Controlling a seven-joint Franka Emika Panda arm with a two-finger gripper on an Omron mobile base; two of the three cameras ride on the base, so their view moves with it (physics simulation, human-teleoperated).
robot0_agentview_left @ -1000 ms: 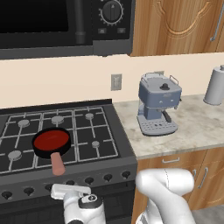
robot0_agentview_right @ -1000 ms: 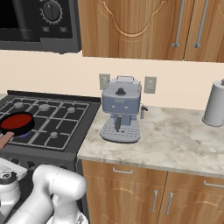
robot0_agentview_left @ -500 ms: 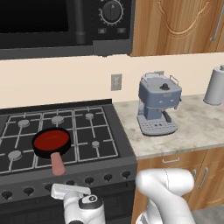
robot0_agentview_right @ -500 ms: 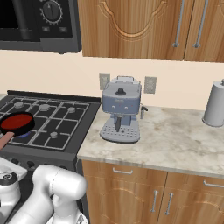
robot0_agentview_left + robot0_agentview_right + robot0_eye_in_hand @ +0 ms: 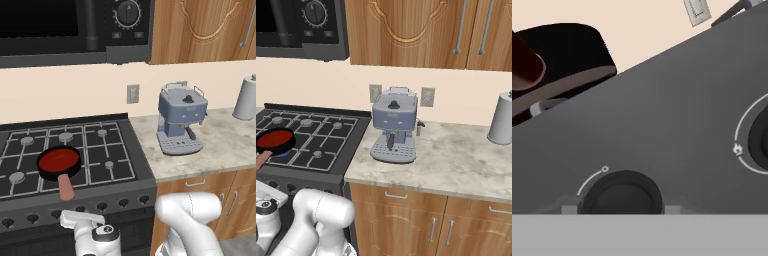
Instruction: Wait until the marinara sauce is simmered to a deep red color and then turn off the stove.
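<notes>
A black gas stove (image 5: 107, 187) with grey grates fills the left half, a row of small black knobs (image 5: 102, 206) along its front. On a front-left burner sits a small black pan (image 5: 59, 165) of deep red marinara sauce (image 5: 59, 160) — its pinkish-brown handle (image 5: 65, 187) points toward the knobs. Above hangs a black microwave (image 5: 75, 27) with a round dial. On the marble counter (image 5: 220, 150) to the right stand a blue-grey espresso machine (image 5: 180, 118) and, farther right, a silver canister (image 5: 246, 98). The gripper's white wrist (image 5: 92, 232) sits low, just before the knobs — its fingers are hidden.
</notes>
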